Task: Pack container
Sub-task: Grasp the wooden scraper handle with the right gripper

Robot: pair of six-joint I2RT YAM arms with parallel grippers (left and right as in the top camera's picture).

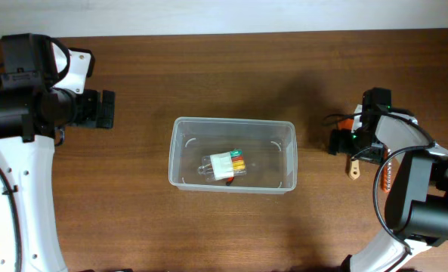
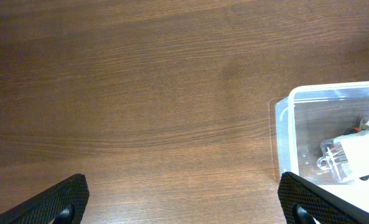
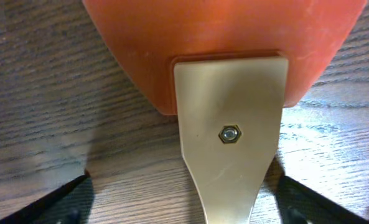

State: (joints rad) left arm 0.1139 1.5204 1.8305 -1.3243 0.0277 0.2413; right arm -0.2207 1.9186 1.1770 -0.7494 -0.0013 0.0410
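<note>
The clear container (image 1: 175,151) stands at the table's centre. Inside it lies a small clear packet with a white label and coloured pieces (image 1: 224,164). My left gripper (image 1: 106,109) is open and empty, left of the container, whose corner (image 2: 285,118) and packet (image 2: 357,149) show in the left wrist view beyond the open fingers (image 2: 184,202). My right gripper (image 1: 344,142) is low at the right, over a spatula with an orange head (image 3: 221,31) and pale wooden handle (image 3: 231,106). Its open fingers (image 3: 184,199) straddle the handle without closing on it. The handle end (image 1: 353,169) sticks out in the overhead view.
The brown wooden table (image 1: 231,234) spreads around the container. The table's far edge meets a pale wall (image 1: 231,15) at the top. The right arm's base and cable (image 1: 420,204) fill the lower right corner.
</note>
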